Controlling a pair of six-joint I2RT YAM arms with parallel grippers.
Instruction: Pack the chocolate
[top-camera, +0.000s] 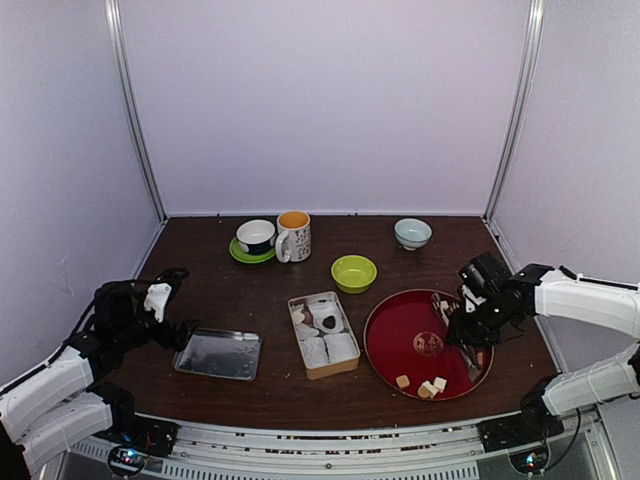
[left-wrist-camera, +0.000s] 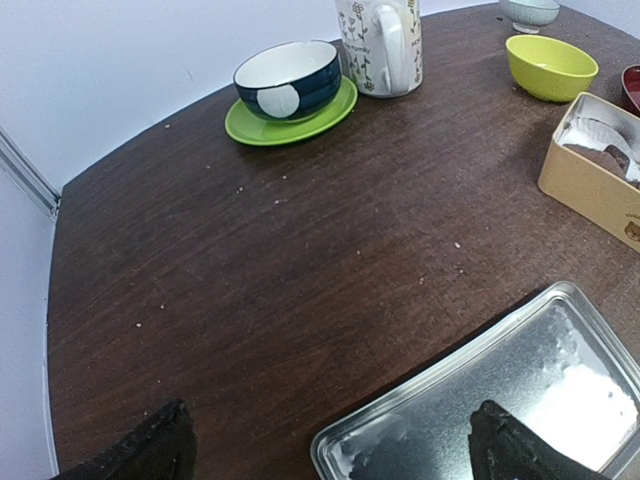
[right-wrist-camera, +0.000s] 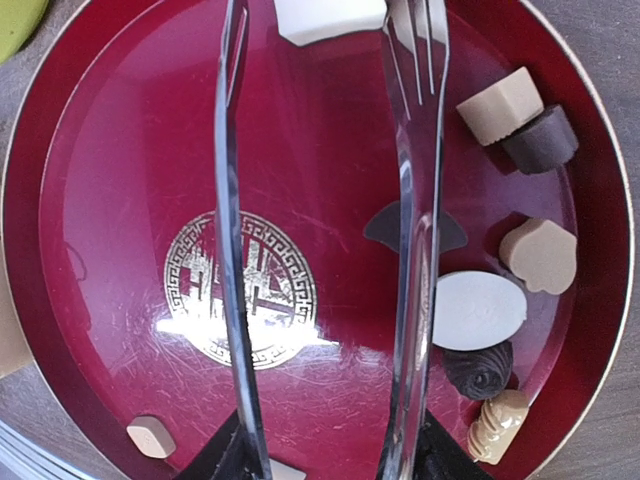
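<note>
Chocolate pieces (right-wrist-camera: 478, 310) in white, tan and dark brown lie along the right rim of the red plate (right-wrist-camera: 120, 130); a few more (top-camera: 430, 388) sit at its near edge. My right gripper (right-wrist-camera: 325, 455) hangs over the plate (top-camera: 395, 340), shut on metal tongs (right-wrist-camera: 232, 250). A white piece (right-wrist-camera: 330, 18) sits between the tong tips; whether it is pinched I cannot tell. The beige box (top-camera: 323, 335) holds white paper cups, one with a dark piece (top-camera: 329, 322). My left gripper (left-wrist-camera: 335, 450) stands open and empty over the corner of a metal tray (left-wrist-camera: 520, 380).
At the back stand a blue bowl on a green saucer (top-camera: 255, 238), a flowered mug (top-camera: 293, 236), a lime bowl (top-camera: 353, 272) and a pale bowl (top-camera: 413, 233). The metal tray (top-camera: 218, 354) lies left of the box.
</note>
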